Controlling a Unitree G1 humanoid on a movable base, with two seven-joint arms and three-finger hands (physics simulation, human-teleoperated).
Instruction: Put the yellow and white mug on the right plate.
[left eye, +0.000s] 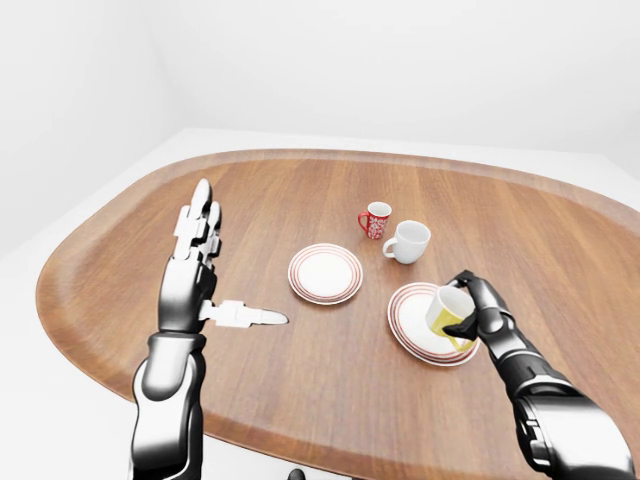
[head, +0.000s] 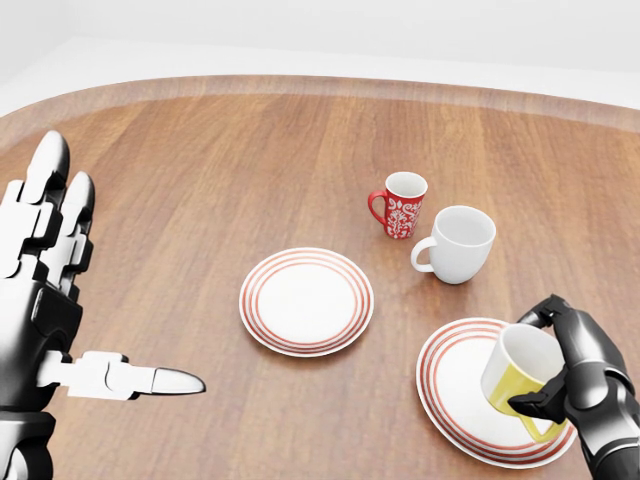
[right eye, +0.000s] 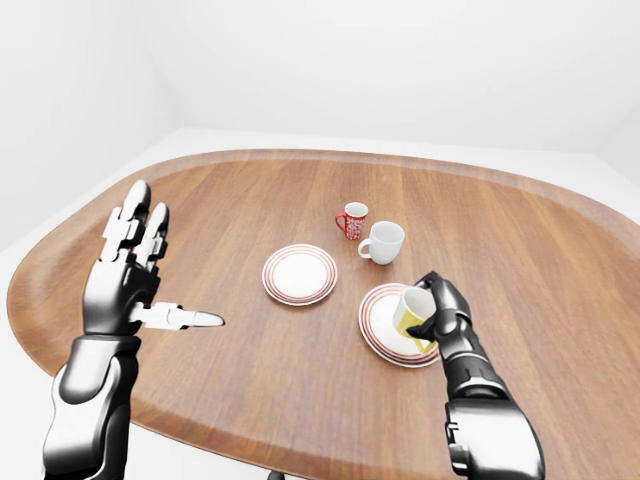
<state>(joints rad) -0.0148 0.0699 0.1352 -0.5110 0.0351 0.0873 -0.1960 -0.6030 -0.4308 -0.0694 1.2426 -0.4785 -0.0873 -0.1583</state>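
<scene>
The yellow and white mug (head: 520, 379) is tilted to the left, held over the right side of the right plate (head: 452, 385). My right hand (head: 557, 372) is shut on it, fingers wrapped over its rim and around its handle side. Whether the mug's base touches the plate cannot be told. My left hand (head: 60, 320) hovers open at the left of the head view, fingers spread and thumb pointing right, holding nothing.
A second red-ringed plate (head: 306, 300) lies in the middle of the wooden table (head: 220, 170). A red patterned mug (head: 400, 205) and a plain white mug (head: 457, 243) stand above the right plate. The table's rounded edge (left eye: 90, 330) shows in the eye views.
</scene>
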